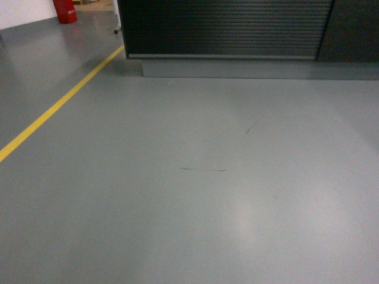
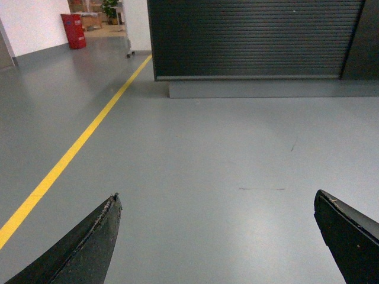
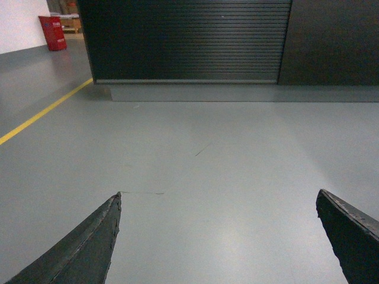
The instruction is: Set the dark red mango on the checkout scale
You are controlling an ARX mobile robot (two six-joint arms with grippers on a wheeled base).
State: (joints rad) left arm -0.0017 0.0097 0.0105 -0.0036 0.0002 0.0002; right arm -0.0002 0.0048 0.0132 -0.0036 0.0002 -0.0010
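- The left gripper, two dark matte tapering fingers with scuffed edges, is spread wide and holds nothing; only grey floor shows between its fingertips in the left wrist view.
- The right gripper, of the same dark wedge-shaped build, is likewise released and empty over the floor.
- Neither gripper shows in the head view.
- The smooth grey floor has a dull sheen, with soft light patches and a few thin dark scuff lines at about 12 o'clock from both grippers.
- The checkout, a black counter with a horizontally ribbed front panel on a plain grey plinth, lies at 12 o'clock from both grippers, well apart from them, its long face running straight across the view.
- By my reading, the right arm faces the ribbed panel more squarely, while the left sits toward its left corner; neither is clearly nearer.
- The dark red mango and the white scale are not in view; the counter top is cut off above the frame, so I cannot tell where they lie.
- A painted yellow floor line runs from 8 o'clock up toward 11 o'clock.
- A red box-shaped container stands far off at 11 o'clock.
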